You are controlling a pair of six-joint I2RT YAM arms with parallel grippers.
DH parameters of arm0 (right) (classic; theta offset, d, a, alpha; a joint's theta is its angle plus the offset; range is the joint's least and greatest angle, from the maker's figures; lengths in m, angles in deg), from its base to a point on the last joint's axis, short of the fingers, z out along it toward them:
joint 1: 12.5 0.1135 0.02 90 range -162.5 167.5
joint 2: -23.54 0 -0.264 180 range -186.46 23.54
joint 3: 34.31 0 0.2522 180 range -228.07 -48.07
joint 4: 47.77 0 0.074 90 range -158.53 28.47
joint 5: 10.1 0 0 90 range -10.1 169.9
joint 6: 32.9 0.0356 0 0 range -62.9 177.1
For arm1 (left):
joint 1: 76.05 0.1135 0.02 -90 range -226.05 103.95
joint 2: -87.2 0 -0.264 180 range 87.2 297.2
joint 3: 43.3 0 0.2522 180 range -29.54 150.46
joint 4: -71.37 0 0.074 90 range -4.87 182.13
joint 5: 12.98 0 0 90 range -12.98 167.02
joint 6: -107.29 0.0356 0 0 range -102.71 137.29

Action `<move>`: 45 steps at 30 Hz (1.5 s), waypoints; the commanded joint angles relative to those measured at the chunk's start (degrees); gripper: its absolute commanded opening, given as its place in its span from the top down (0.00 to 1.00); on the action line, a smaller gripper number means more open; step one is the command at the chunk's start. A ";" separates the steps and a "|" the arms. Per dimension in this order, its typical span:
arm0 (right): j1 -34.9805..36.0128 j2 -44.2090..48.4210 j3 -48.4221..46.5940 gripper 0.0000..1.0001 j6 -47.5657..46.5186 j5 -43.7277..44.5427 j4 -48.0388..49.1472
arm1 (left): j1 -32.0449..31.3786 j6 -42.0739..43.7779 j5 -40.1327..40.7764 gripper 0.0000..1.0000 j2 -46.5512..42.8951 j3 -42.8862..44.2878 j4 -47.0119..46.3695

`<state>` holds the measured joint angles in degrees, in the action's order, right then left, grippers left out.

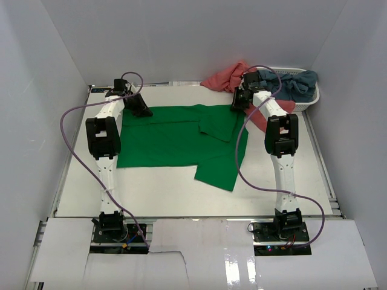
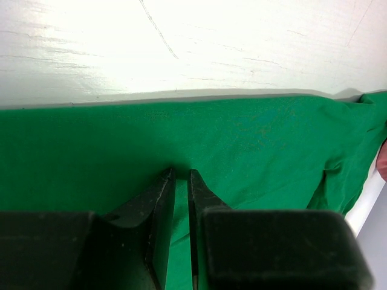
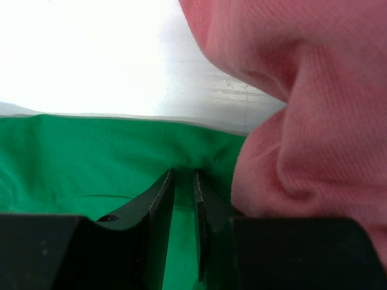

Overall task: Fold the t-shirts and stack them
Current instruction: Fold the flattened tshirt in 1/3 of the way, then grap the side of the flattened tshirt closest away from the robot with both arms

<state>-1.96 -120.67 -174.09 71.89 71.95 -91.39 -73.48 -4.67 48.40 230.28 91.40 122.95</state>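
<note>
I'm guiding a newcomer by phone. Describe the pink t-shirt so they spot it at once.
On the table, at its far right corner, stands a white basket. The salmon-pink t-shirt lies crumpled at its left side. The green t-shirt is spread flat mid-table, the grey-blue t-shirt sits in the basket; only this one is pink.

This is a robotics lab test cell. Plain white panel walls box in a white worktop on three sides. Two white jointed robot arms, left and right, are bolted along the bottom edge of the overhead view. Purple cables loop loosely along them.
</note>
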 commanded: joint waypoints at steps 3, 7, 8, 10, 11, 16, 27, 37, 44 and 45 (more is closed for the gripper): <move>-5.89 -1.00 -1.78 0.70 1.21 1.89 1.65 | 0.86 0.60 3.58 0.74 1.06 -0.09 2.69; -6.06 3.39 3.82 0.61 1.73 -2.24 6.65 | 0.86 -0.72 0.85 0.74 -3.24 0.25 2.52; -6.06 5.75 4.98 0.60 2.00 -3.03 8.32 | 0.86 -0.81 -0.02 0.74 -4.12 0.69 2.34; -6.06 7.79 5.61 0.57 2.26 -4.70 11.40 | 0.86 -0.90 -0.73 0.73 -6.06 2.18 2.08; -6.06 9.19 4.47 0.56 2.00 -5.41 11.67 | 0.86 -0.81 -1.17 0.74 -8.15 2.89 2.17; -5.71 15.60 4.71 0.55 0.25 -10.24 11.23 | 0.86 0.59 0.23 0.73 -17.47 1.41 2.25; 2.71 53.65 48.12 0.54 -0.29 -8.06 14.41 | 3.32 -2.03 8.41 0.65 -54.65 -47.09 -6.88; 17.74 72.91 76.17 0.53 7.36 -1.90 4.40 | 7.10 -8.09 7.70 0.48 -73.65 -70.93 -6.71; 22.85 80.83 85.41 0.45 12.89 1.27 -0.97 | 10.87 -13.80 6.56 0.39 -75.24 -77.26 -7.41; 23.11 81.09 86.28 0.45 14.20 1.18 -1.42 | 12.10 -14.34 6.47 0.39 -75.58 -77.70 -7.41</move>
<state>20.34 -41.50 -89.05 82.18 71.05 -90.76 -63.51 -15.62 55.39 156.17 15.12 116.64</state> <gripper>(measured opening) 0.541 0.611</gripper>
